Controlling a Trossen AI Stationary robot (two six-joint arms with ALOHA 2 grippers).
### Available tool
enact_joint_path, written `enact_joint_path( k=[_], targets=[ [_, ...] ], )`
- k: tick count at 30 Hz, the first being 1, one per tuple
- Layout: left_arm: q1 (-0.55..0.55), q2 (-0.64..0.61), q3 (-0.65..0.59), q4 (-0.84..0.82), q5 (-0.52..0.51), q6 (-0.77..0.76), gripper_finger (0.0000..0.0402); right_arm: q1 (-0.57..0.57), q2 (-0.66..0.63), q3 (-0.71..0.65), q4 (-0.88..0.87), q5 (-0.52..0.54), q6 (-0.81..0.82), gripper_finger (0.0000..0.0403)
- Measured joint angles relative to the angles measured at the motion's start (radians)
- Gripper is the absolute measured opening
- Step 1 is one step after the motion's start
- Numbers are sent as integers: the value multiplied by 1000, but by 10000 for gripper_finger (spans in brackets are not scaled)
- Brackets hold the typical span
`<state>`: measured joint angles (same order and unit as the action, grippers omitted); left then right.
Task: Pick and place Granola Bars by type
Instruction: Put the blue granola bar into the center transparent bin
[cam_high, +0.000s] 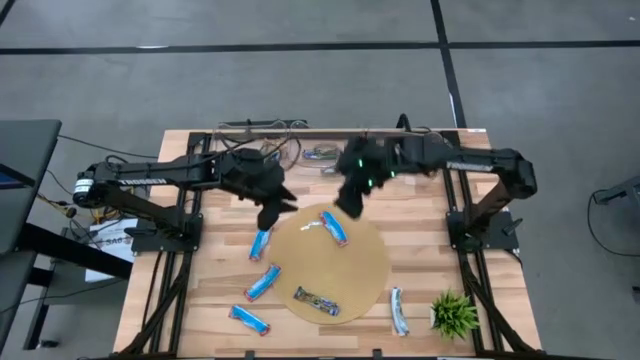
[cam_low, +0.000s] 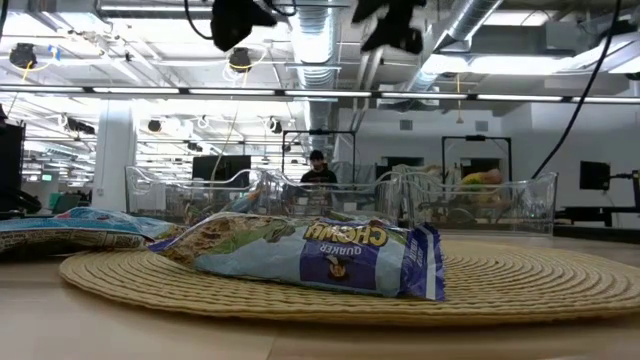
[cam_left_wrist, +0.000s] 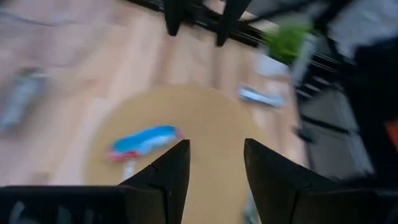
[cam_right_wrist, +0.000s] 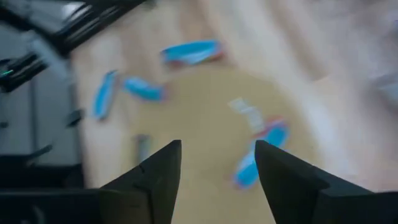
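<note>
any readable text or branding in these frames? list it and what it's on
"CHEWY": on the granola bar wrapper lying on the woven mat, low view.
"QUAKER": small logo on the same wrapper, below that word.
Blue bars on the mat and table: markings too small or blurred to read.
Paper sheet beside the left arm's base: print unreadable.
Wrist views: nothing legible.

Even overhead ceiling light, soft shadows; heavy motion blur in both wrist views.
</note>
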<state>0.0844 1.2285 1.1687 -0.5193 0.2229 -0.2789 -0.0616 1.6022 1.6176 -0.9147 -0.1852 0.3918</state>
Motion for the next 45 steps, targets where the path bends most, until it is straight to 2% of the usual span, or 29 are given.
enact_joint_path(
  k=[3,7,11,18,24,32,37,42,45],
  targets=[
    [-12,0,0,-45,99,40,143,109,4,1,0,12,100,189],
    [-43,0,0,-147,164,117,143,232,54,0,-8,39,233,185],
    [-83,0,0,-218,175,172,143,323,134,0,-8,53,327,186],
    [-141,0,0,-236,199,192,143,423,291,0,65,35,404,185],
    [-171,0,0,-247,217,192,143,460,418,21,114,3,420,182],
    [-189,1,0,-261,217,186,143,467,558,103,116,0,359,182],
    [-188,1,0,-261,214,163,143,467,619,127,119,-2,304,182],
    [-188,0,0,-277,213,153,143,467,676,156,123,-64,252,182],
    [-188,0,0,-281,208,152,143,467,697,172,121,-65,236,182]
  ],
)
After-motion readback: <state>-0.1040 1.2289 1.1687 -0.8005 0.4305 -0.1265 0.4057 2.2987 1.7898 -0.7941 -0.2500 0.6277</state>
